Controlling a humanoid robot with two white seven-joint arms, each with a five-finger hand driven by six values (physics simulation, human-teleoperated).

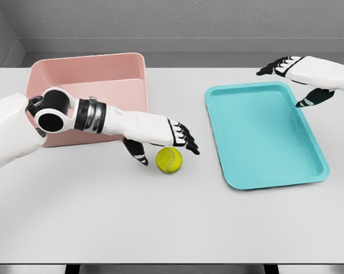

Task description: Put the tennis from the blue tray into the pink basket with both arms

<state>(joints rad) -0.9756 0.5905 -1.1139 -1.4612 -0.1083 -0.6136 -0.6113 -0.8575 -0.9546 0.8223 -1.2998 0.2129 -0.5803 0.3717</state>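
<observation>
My left hand (171,135) hovers, fingers spread and empty, just above the tennis ball (169,160) on the bench; I should lower squarely before closing, then lift toward the pink basket (126,71) behind.

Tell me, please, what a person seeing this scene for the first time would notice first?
The yellow tennis ball lies on the white table, between the pink basket and the empty blue tray. The left hand hovers just above the ball with fingers spread. The right hand hangs open over the tray's far right corner.
</observation>
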